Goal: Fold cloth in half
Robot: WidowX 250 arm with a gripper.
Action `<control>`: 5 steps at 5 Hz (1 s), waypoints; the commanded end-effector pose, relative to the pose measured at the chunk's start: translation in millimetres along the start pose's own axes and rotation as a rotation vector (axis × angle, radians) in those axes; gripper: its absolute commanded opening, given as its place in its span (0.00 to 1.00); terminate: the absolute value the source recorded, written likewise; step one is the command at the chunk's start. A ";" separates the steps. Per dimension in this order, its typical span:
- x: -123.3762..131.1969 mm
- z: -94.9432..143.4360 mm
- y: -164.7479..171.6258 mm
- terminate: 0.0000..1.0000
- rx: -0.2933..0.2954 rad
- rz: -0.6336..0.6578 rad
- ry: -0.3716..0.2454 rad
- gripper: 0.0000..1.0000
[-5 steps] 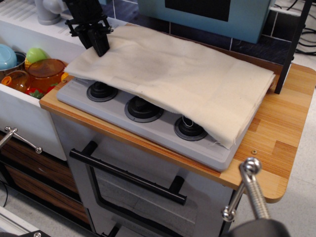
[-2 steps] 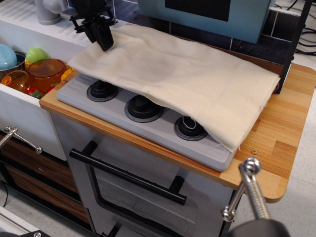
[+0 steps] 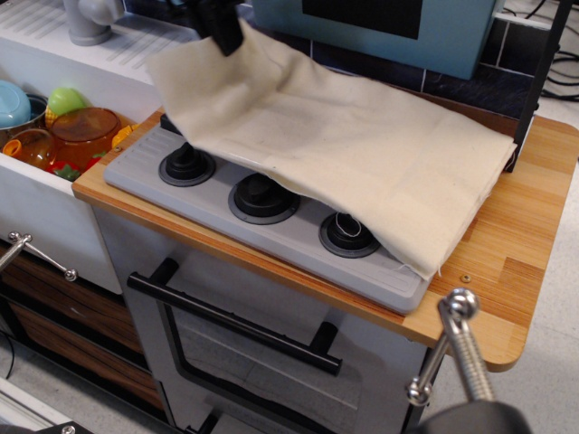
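Black and partly cut off by the top edge of the view, the gripper (image 3: 222, 27) is clamped on the back-left corner of the cloth (image 3: 344, 145), holding that corner raised above the stovetop. From the pinched corner the cream fabric slopes down and to the right, draped over the rear and right part of the grey stovetop (image 3: 271, 240). Its right edge reaches onto the wooden counter (image 3: 507, 262), and its near-right corner hangs just over the stovetop's front edge. Faint creases run across the fabric. Three round black control knobs (image 3: 262, 199) sit in a row along the front of the stovetop; the cloth's lifted edge hangs above them without covering them. To the left, a white sink (image 3: 36, 190) holds colourful plastic dishes, among them an orange pot (image 3: 81, 136) and a blue bowl (image 3: 14, 101). Below the counter is an oven door with a black handle (image 3: 235, 324). A teal appliance (image 3: 380, 27) stands behind the cloth.
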State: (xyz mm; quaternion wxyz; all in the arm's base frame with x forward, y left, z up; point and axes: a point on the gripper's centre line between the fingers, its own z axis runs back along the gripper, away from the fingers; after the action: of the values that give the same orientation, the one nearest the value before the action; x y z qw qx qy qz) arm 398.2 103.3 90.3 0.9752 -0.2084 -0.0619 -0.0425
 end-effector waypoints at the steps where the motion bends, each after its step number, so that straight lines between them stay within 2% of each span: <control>1: 1.2 35.4 -76.0 0.00 -0.024 -0.100 -0.091 0.00; 3: 2.4 12.8 -144.7 0.00 -0.083 -0.089 -0.078 0.00; 5: -4.7 -33.8 -210.8 0.00 -0.097 -0.064 -0.037 0.00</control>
State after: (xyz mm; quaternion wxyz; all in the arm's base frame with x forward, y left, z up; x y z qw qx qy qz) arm 372.1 -108.5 108.4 0.9673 -0.2434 -0.0370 -0.0615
